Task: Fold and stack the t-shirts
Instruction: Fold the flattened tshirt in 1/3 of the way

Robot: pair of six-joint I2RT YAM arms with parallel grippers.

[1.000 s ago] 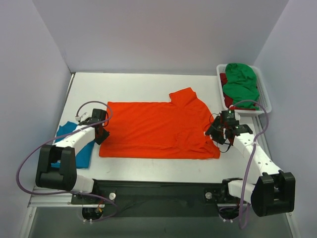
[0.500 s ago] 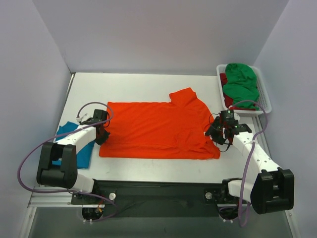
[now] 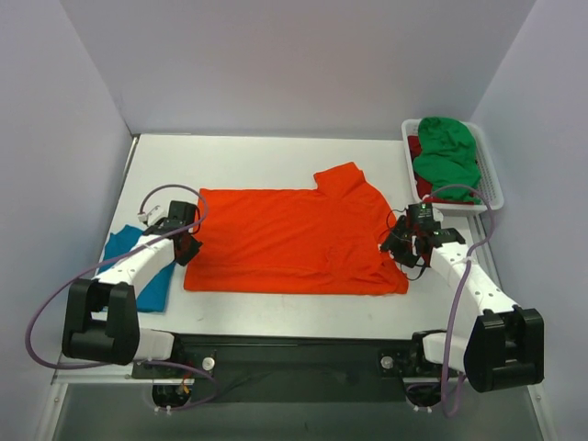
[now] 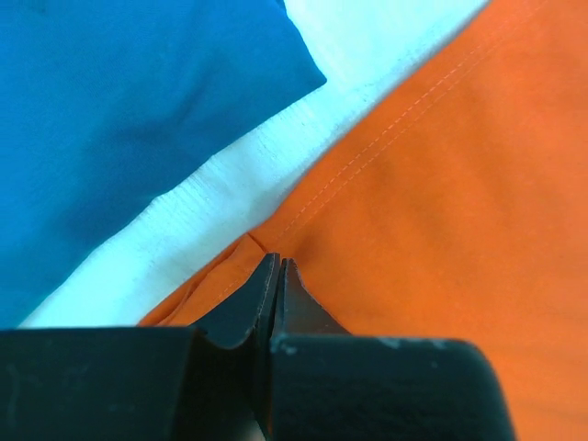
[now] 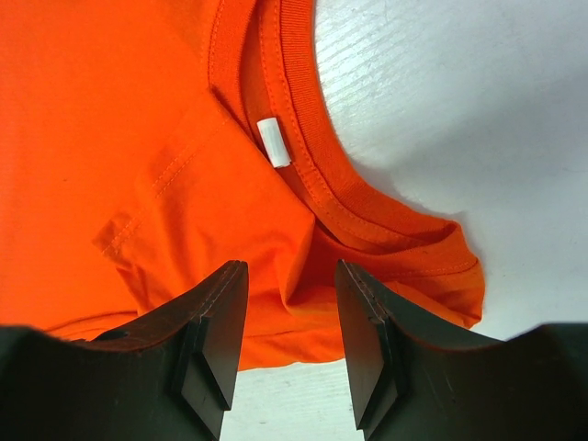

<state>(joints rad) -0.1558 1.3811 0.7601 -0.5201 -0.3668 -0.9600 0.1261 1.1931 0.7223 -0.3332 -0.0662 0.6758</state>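
The orange t-shirt point(image 3: 294, 239) lies spread flat in the middle of the table, collar to the right. My left gripper point(image 3: 186, 246) is at its left edge; in the left wrist view the gripper point(image 4: 276, 262) is shut, tips pinching the puckered hem of the orange cloth point(image 4: 441, 184). My right gripper point(image 3: 401, 250) is open, and in the right wrist view it point(image 5: 289, 276) has its jaws straddling a bunched fold of the orange shirt point(image 5: 138, 138) just below the collar point(image 5: 303, 175). A teal t-shirt point(image 3: 152, 276) lies folded at the left, also seen in the left wrist view point(image 4: 110, 110).
A white slatted basket point(image 3: 491, 179) at the far right holds a green t-shirt point(image 3: 447, 152) on top of a dark red one point(image 3: 415, 147). Grey walls close in the table on three sides. A white label point(image 5: 273, 142) sits inside the collar.
The left arm's elbow has shifted slightly toward the near left; its gripper stays at the shirt's left edge. The right gripper has barely moved.
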